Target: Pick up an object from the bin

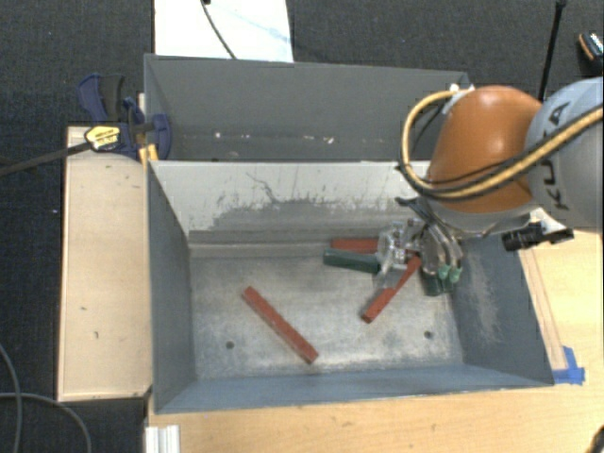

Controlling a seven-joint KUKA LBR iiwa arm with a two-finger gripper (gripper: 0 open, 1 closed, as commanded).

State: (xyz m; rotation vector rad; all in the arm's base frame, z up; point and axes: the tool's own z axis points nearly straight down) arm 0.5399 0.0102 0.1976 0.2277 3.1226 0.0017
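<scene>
1. Currently my gripper (pixel 415 264) sits in the bin's (pixel 170 253) right half, at the upper end of a slanted red stick (pixel 382 302)
2. I cannot tell how open it is, or whether it grips that stick
3. A dark green piece (pixel 351 262) lies just left; a longer red stick (pixel 278 324), well apart

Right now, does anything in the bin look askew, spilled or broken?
Nothing looks spilled or broken. The shorter red stick slants with one end at the gripper, beside a dark green piece near the back wall. The longer red stick lies flat, apart.
</scene>
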